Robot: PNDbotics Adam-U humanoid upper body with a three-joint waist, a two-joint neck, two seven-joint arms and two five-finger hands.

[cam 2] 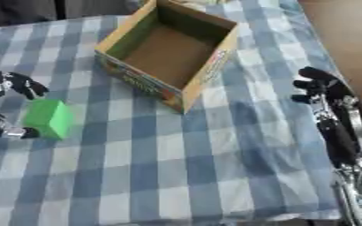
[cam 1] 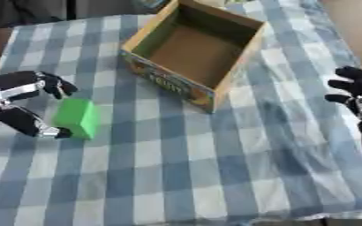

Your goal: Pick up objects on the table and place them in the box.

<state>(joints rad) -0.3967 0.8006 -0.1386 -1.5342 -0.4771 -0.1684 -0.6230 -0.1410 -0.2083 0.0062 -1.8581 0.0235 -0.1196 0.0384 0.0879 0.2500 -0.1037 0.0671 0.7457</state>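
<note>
Left robot hand (cam 1: 26, 103) brackets the green block (cam 1: 77, 118) on the counter (cam 1: 215, 167) — fingers spread, not clasping; right robot hand (cam 2: 323, 90) rests released — box (cam 1: 192, 48) empty

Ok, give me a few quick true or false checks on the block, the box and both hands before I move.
1. The green block lies inside the box. False: it sits on the checked cloth, left of the box.
2. The box is empty. True.
3. The left hand is at the block, fingers spread on either side. True.
4. The right hand holds the block. False: it holds nothing, at the table's right edge.
</note>
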